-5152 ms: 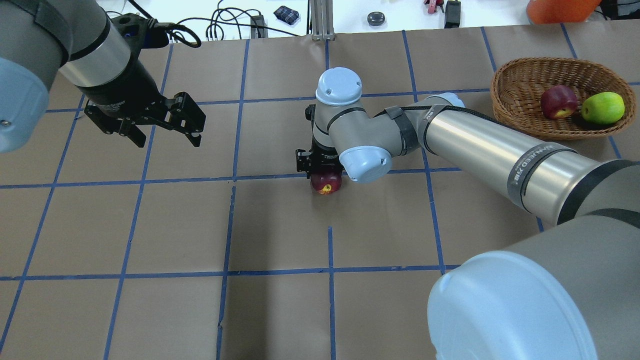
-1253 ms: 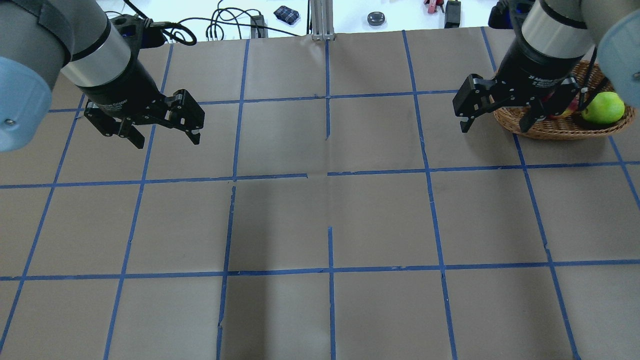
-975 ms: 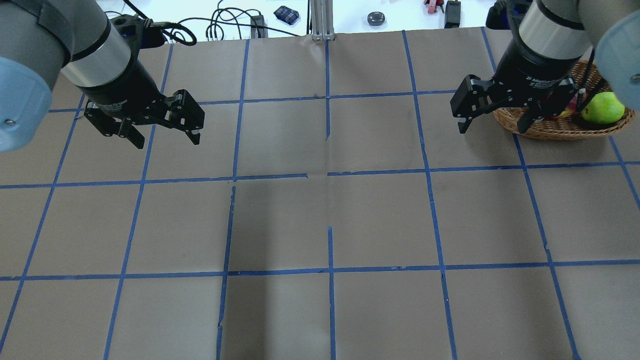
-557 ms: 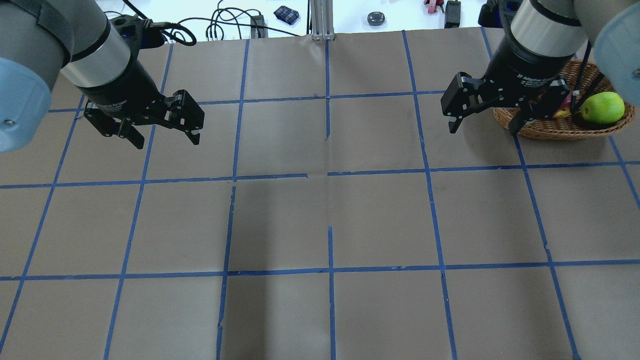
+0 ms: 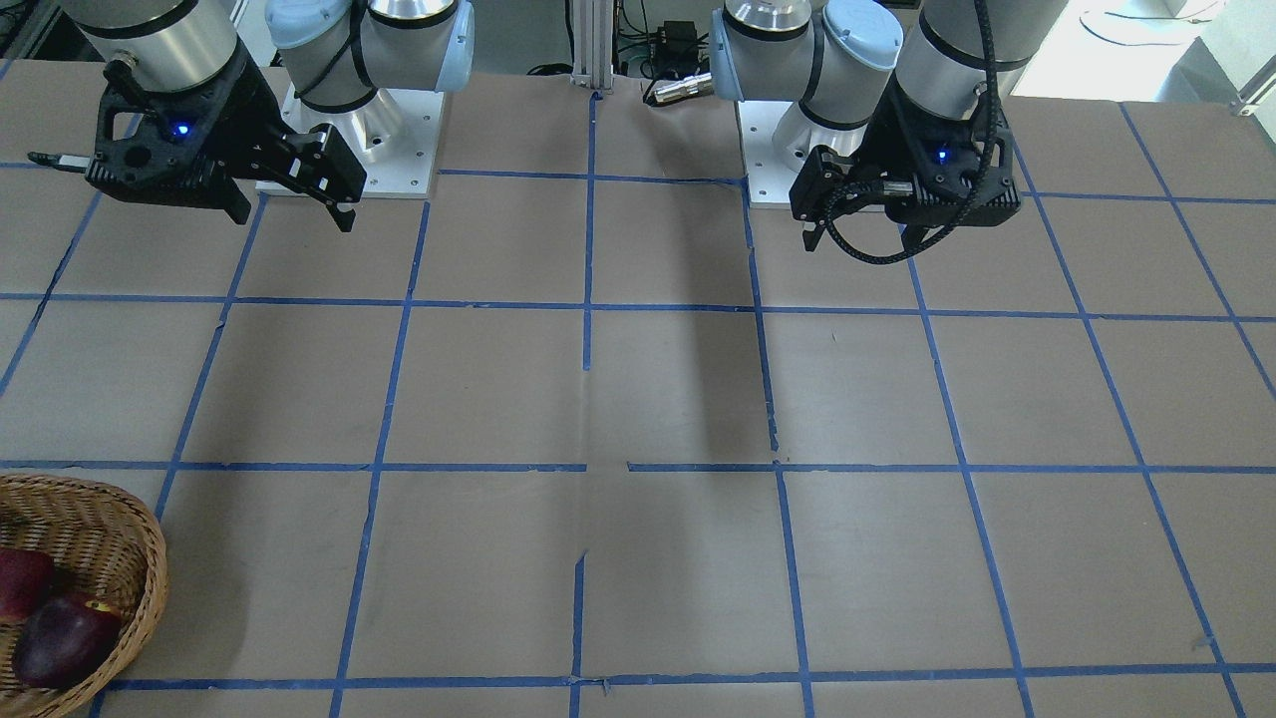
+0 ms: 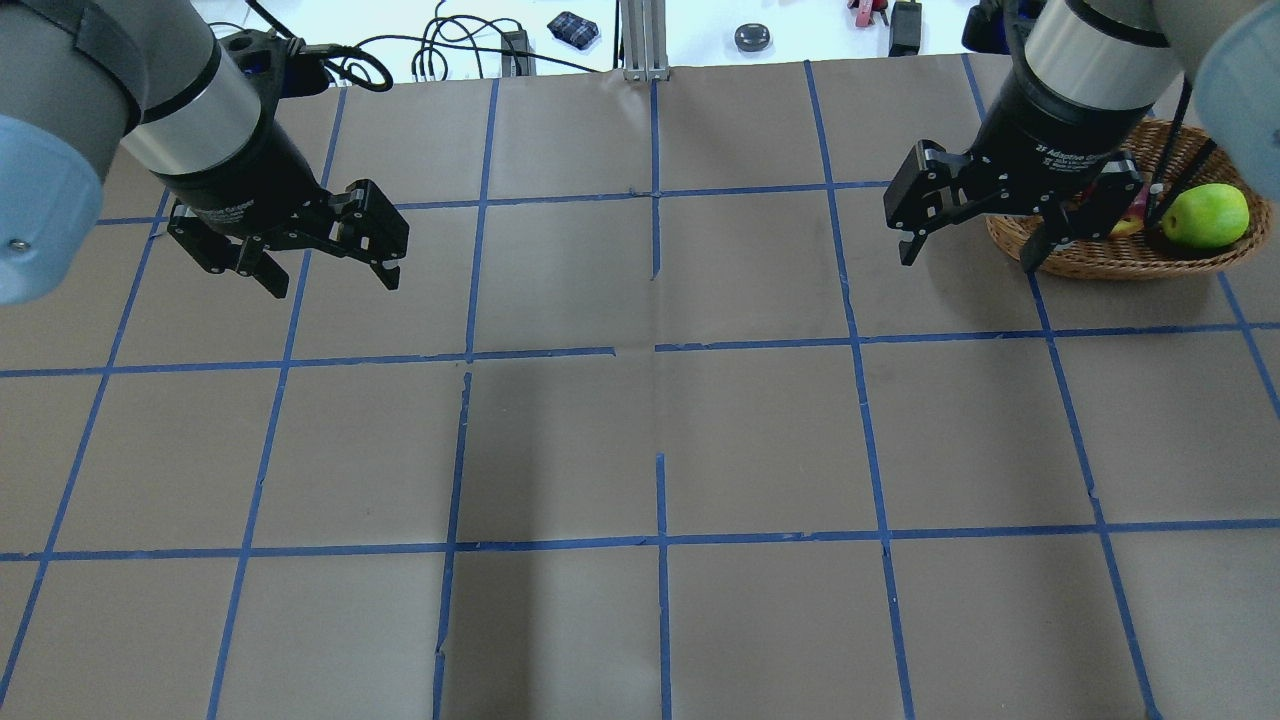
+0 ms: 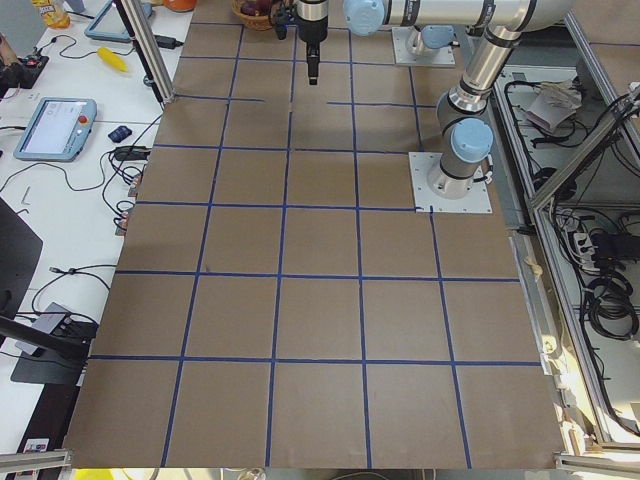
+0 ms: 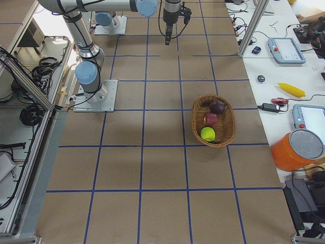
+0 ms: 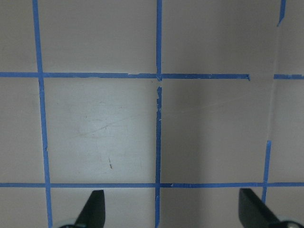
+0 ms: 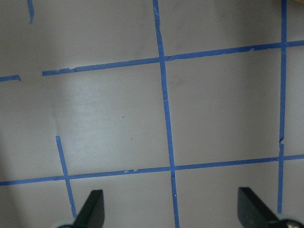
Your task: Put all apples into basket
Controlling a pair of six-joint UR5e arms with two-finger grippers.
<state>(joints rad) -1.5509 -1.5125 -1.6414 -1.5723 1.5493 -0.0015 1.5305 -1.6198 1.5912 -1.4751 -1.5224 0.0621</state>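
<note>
Your shallow oval tan wicker basket (image 8: 195,122) sits on the robot's far right of the brown paper-covered surface (image 6: 640,440) taped in a blue grid. It holds a round green apple (image 8: 207,133), a red apple (image 8: 210,119) and a darker red apple (image 8: 218,106). Your right gripper (image 6: 966,265) hangs near it, jaws spread wide and empty. Your left gripper (image 6: 336,288), well apart, gapes empty too.

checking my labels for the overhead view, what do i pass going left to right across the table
left tool → right tool → green apple, which lies in the basket
</note>
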